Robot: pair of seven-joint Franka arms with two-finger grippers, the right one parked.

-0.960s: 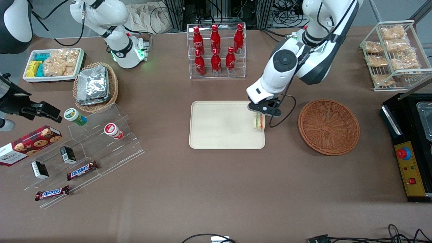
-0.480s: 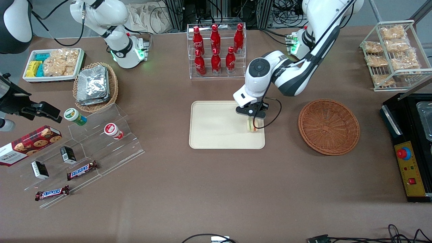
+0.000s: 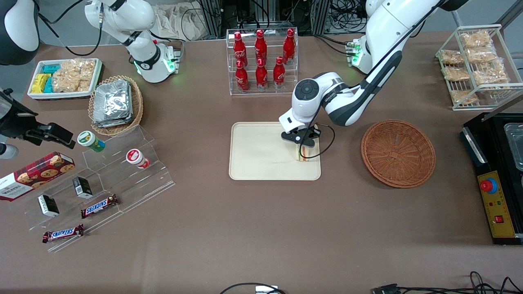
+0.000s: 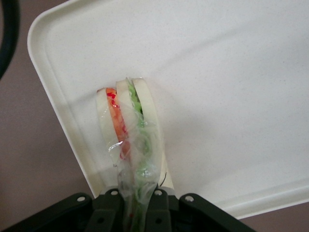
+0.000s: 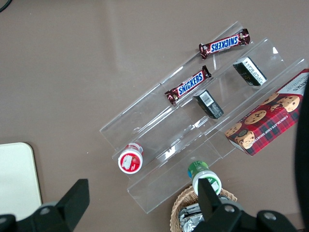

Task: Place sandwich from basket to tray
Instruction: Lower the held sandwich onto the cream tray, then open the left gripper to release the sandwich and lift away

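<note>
Near the desk's front edge nothing can be made out under the clear step shelf (image 3: 102, 179), whose lower lip nearly vanishes against the brown top. Toward mid-desk, the gripper (image 3: 302, 143) hangs low over the tray (image 3: 261, 159), at its end nearest the basket (image 3: 398, 153). Its black body covers the top of the sandwich (image 3: 302, 154), so only a sliver of bread shows from the front. From the wrist, the finger (image 4: 112, 205) tips are cut off, yet the jaws clearly pinch the wrapped wedge. The sandwich (image 4: 128, 140) stands on edge, touching the tray (image 4: 231, 82) near its rim: pale bread slices, red and green filling, crinkled clear wrap. The basket sits just beside the tray. Farther back, the bottle rack (image 3: 261, 61) stands toward the rear edge.
</note>
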